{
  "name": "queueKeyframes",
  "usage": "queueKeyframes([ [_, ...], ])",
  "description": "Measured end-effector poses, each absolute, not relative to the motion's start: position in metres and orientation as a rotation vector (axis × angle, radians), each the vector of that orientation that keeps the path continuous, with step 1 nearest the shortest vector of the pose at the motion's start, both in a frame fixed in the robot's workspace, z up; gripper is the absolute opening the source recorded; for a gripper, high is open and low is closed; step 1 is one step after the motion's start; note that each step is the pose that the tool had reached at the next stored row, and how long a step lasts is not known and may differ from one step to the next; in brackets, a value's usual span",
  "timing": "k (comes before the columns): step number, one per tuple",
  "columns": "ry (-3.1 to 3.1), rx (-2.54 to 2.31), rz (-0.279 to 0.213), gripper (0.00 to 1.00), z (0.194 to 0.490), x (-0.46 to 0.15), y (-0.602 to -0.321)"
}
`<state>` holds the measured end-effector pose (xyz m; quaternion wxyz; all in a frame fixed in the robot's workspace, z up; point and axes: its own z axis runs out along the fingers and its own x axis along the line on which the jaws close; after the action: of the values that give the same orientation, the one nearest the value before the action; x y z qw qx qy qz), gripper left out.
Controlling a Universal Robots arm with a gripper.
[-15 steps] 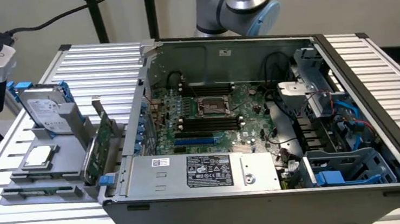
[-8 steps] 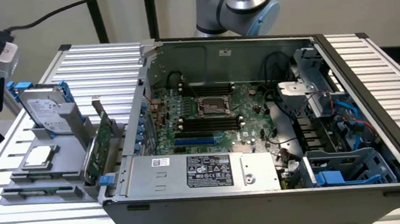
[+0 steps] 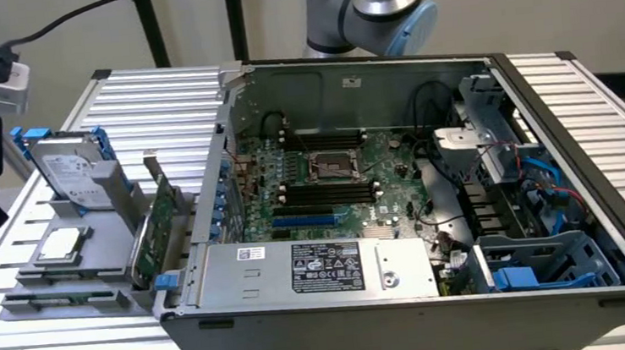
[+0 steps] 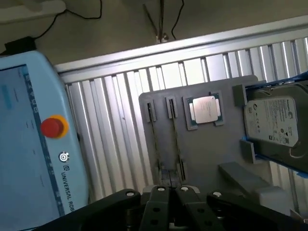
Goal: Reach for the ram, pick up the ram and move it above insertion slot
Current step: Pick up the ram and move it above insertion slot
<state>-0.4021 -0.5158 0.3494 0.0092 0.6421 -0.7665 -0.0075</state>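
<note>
My arm (image 3: 386, 3) is a smooth silver-grey tube running into rounded joints with pale blue caps. My gripper (image 4: 171, 193) is matte black, built from flat, angular links that fan out to either side. A small bright silver screws (image 4: 130, 194) head sits in each outer link.

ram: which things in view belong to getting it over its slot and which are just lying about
For the job: ram, memory slots, end effector, shut.
Lying about: hard drive, processor chip, expansion card, teach pendant.
</note>
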Motion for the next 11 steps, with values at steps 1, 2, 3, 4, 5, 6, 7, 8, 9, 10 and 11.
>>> queueKeyframes([
  [1, -2.375, 2.028, -0.023, 0.11, 0.3490, -0.4021, -0.5158],
  [2, -2.356, 2.049, -0.023, 0.11, 0.3485, -0.4021, -0.5158],
  [3, -2.338, 2.071, -0.023, 0.11, 0.3480, -0.4021, -0.5158],
  [4, -2.318, 2.092, -0.022, 0.11, 0.3475, -0.4021, -0.5158],
  [5, -2.299, 2.113, -0.022, 0.11, 0.3470, -0.4021, -0.5158],
  [6, -2.280, 2.134, -0.022, 0.11, 0.3464, -0.4021, -0.5158],
  [7, -2.260, 2.154, -0.022, 0.11, 0.3458, -0.4021, -0.5158],
  [8, -2.241, 2.174, -0.021, 0.11, 0.3451, -0.4021, -0.5158],
  [9, -2.224, 2.191, -0.021, 0.11, 0.3447, -0.4021, -0.5157],
  [10, -2.217, 2.198, -0.021, 0.11, 0.3445, -0.4020, -0.5157],
  [11, -2.216, 2.199, -0.021, 0.11, 0.3445, -0.4019, -0.5156],
])
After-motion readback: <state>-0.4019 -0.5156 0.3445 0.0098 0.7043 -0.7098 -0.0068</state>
